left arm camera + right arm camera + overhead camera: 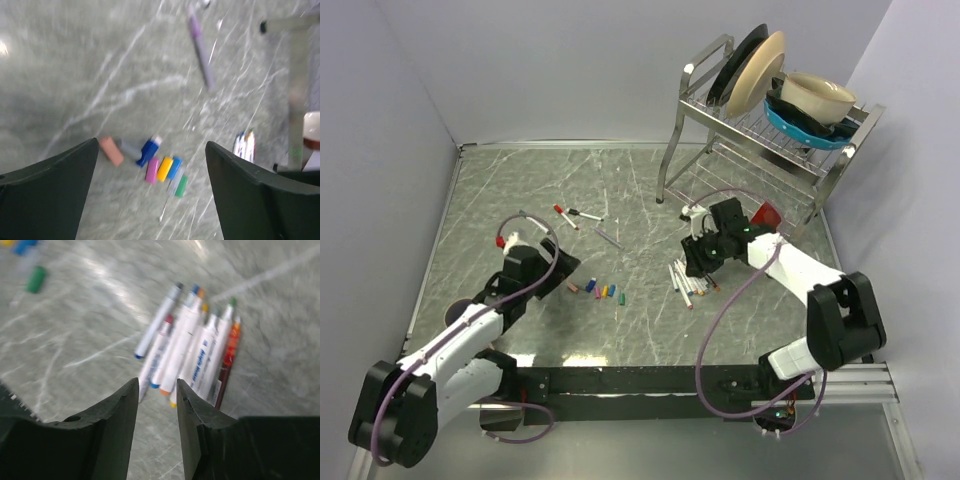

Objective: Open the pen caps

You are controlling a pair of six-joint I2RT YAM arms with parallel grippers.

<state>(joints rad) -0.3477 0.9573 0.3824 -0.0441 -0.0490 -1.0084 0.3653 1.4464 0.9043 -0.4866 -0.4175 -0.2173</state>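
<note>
Left gripper (151, 144) spread wide, holding nothing, hovering over pen caps (165, 169). Right gripper (157, 383) narrowly parted, empty, above bundle of white pens (187, 352). Purple pen (201, 52) lies farther off. Dish rack (760, 150) at far right corner of table (520, 190). Caps: loose row on table between arms, salmon, grey, blue, pink, yellow, green; blurred.

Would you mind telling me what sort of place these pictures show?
Most likely a robot test cell, not a home: a marble-patterned table boxed in by plain pale walls, arms bolted to a black rail, with a dish rack and loose pen caps as props.
</note>
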